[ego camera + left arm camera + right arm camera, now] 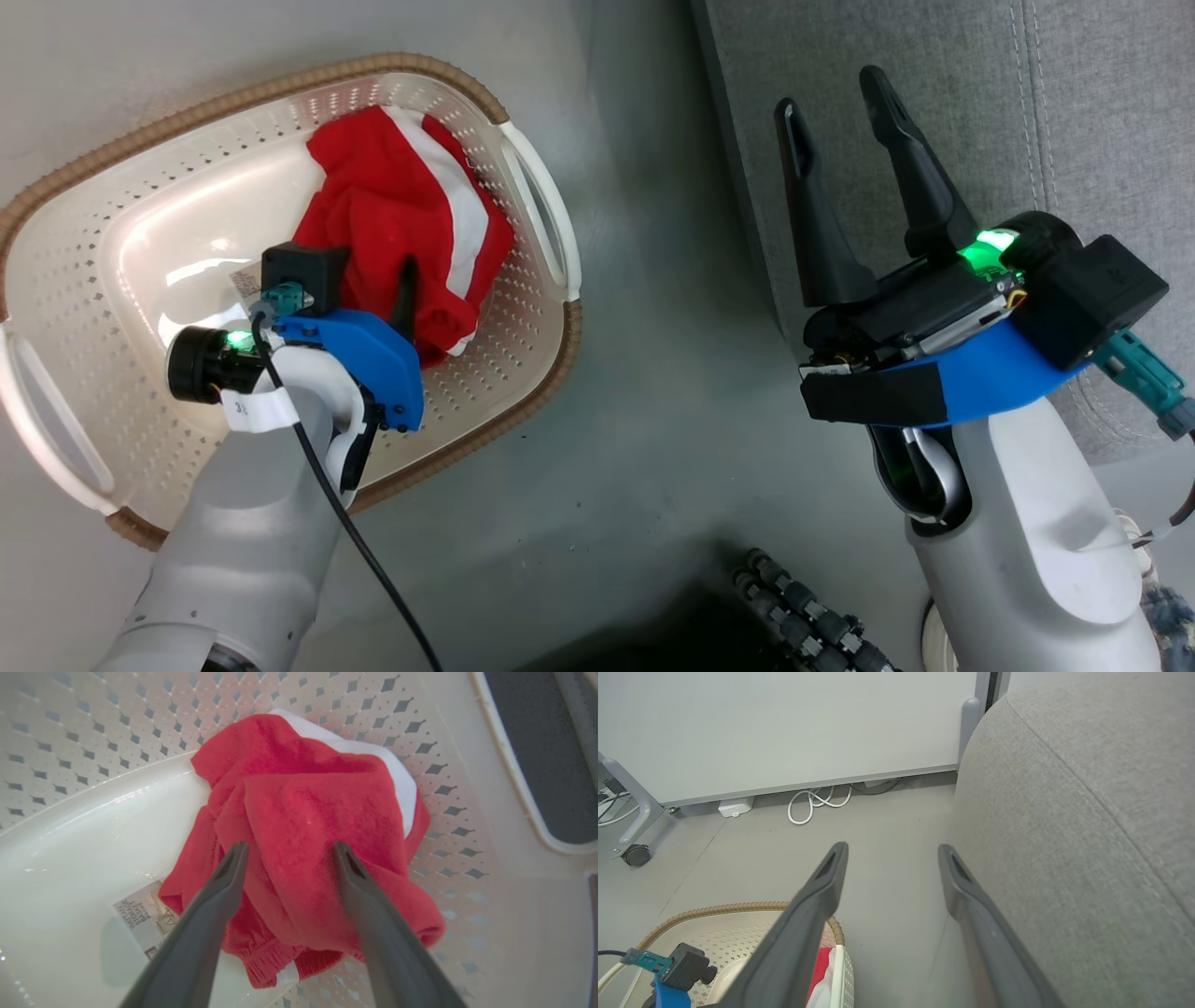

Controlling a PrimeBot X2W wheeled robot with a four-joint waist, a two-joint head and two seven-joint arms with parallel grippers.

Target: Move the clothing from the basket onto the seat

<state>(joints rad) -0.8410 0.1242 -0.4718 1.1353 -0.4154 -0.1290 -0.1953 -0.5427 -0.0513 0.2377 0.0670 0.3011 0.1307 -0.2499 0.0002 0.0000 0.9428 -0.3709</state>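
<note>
A crumpled red garment with white bands, the clothing (pixel 401 224) (pixel 308 826), lies against the right wall of the cream perforated basket (pixel 121 215) (pixel 93 728) (pixel 719 942). My left gripper (pixel 288 851) is inside the basket, open, its fingertips just above the red cloth on either side of a fold. One dark finger (pixel 406 294) shows in the head view over the cloth. My right gripper (pixel 836 107) (pixel 892 854) hangs open and empty beside the edge of the grey seat (pixel 1074 112) (pixel 1087 835).
A label sticker (pixel 145 914) lies on the basket floor. Bare grey floor (pixel 653 373) separates the basket from the seat. In the right wrist view a white panel wall (pixel 784 728), coiled white cable (pixel 817 802) and a caster leg (pixel 635 854) stand beyond.
</note>
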